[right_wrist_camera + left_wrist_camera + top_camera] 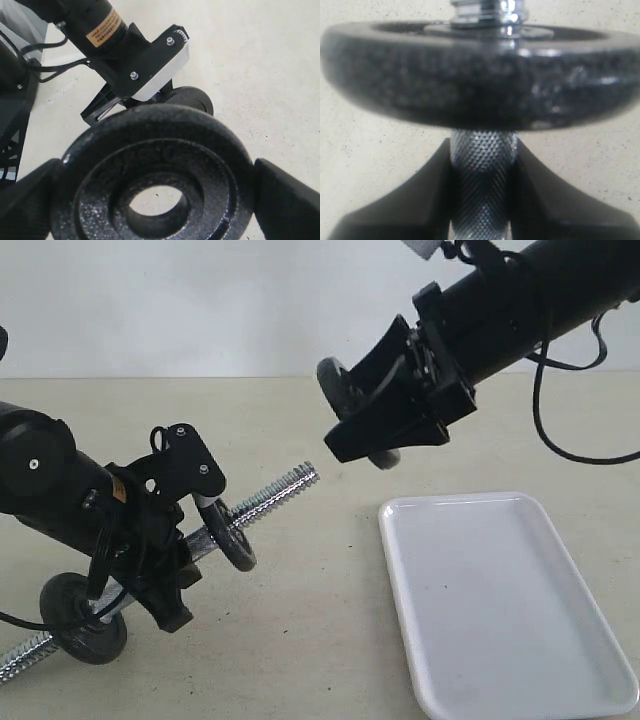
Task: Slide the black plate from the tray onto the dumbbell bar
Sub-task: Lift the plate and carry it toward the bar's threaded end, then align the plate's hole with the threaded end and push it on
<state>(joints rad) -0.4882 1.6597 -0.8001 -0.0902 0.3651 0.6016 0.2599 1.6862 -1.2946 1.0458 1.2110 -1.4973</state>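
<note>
The right hand grips the plate aloft, just beyond the bar's raised threaded tip. The left hand clamps the bar, which points toward the plate.

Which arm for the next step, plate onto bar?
Right. The right tool holds the black plate aloft near the dumbbell bar, at its free threaded end; the left tool is clamped on that bar.

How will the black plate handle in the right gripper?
Likely heavy for its size: the black plate looks like thick cast metal. Held by its rim in the right gripper, it may pivot or slip. Rigid, probably not fragile.
</note>
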